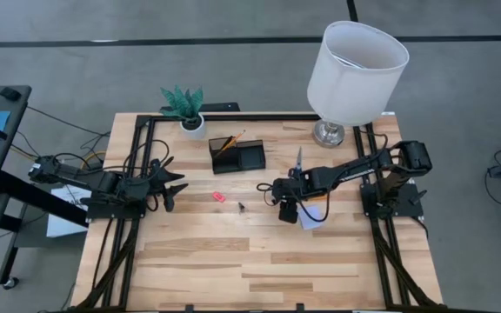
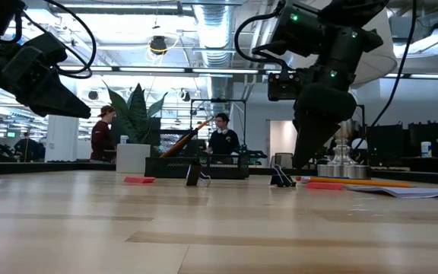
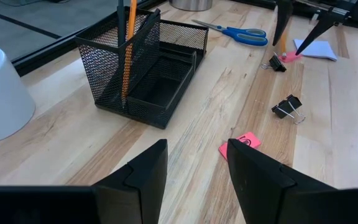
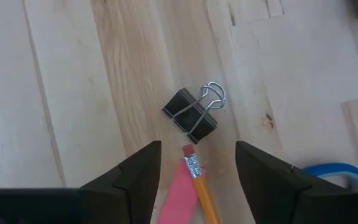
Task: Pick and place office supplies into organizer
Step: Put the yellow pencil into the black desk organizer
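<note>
From the high view, the black organizer stands near the far edge of the tabletop, a little toward its left side, with an orange pencil leaning in its taller cup section. A white plant pot is just beside it toward the far left corner, and a lamp stands at the far right corner. The left gripper hangs over the left side of the tabletop, and the pink eraser lies a short way in front of it. The right gripper is near the middle of the tabletop, close to the scissors and the pale note pad. In the low view, the eraser lies flat on the wood and two small black clips stand upright apart from each other (the second clip is under the right arm). In the left wrist view, the left gripper has its fingers partly open with nothing between them; the organizer, the eraser, a clip and the blue-handled scissors lie beyond. In the right wrist view, the right gripper is also partly open, and it hovers over a black clip and the eraser end of a second orange pencil, holding nothing.
</note>
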